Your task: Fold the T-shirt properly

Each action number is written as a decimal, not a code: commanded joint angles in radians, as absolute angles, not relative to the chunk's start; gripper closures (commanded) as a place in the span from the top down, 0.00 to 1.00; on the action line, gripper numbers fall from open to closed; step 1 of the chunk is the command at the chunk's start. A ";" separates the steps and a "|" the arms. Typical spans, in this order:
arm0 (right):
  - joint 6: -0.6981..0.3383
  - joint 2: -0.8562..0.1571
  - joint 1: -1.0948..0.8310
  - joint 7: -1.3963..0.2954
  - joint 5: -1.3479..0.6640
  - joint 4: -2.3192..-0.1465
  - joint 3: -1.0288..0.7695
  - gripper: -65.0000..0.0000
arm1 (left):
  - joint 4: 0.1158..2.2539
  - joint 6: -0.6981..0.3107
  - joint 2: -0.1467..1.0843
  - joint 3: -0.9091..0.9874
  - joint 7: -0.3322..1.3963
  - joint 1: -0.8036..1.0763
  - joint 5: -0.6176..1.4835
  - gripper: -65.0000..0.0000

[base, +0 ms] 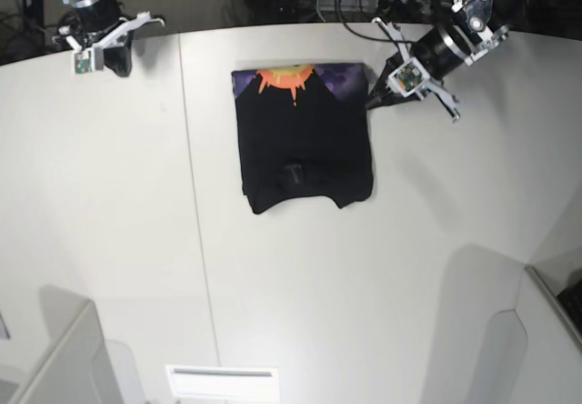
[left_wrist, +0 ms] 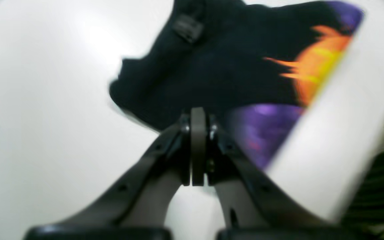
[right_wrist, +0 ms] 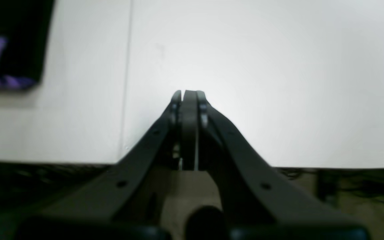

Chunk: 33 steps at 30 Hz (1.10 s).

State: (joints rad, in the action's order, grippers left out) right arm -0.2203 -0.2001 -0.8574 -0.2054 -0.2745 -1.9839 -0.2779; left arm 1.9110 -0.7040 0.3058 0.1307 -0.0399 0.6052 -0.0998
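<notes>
The black T-shirt (base: 305, 145) lies folded into a rectangle at the back middle of the white table (base: 364, 267), with its orange and purple print at the far end. My left gripper (base: 373, 103) is shut just off the shirt's right far edge. In the blurred left wrist view its closed tips (left_wrist: 197, 113) sit in front of the T-shirt (left_wrist: 222, 66), and no cloth shows between the pads. My right gripper (base: 119, 64) is shut and empty at the far left of the table. Its wrist view shows the closed gripper (right_wrist: 189, 95) over bare table, with a corner of the T-shirt (right_wrist: 12, 40) at upper left.
A seam (base: 191, 167) runs front to back across the table, left of the shirt. White box-like walls stand at the front left (base: 55, 358) and front right (base: 546, 331). Cables and dark gear lie beyond the table's far edge (base: 273, 31).
</notes>
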 commanded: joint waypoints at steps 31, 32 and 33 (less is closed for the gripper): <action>-0.355 -0.285 -1.096 -0.435 -0.082 -1.787 -0.113 0.00 | 1.379 -0.698 0.305 0.064 -0.303 1.010 0.004 0.00; -0.355 -0.297 -1.075 -0.435 -0.082 -1.748 -0.088 0.00 | 1.331 -0.698 0.303 0.053 -0.303 0.989 0.008 0.00; -0.355 -0.308 -1.053 -0.435 -0.082 -1.710 -0.064 0.00 | 1.290 -0.698 0.291 0.044 -0.303 0.963 0.012 0.00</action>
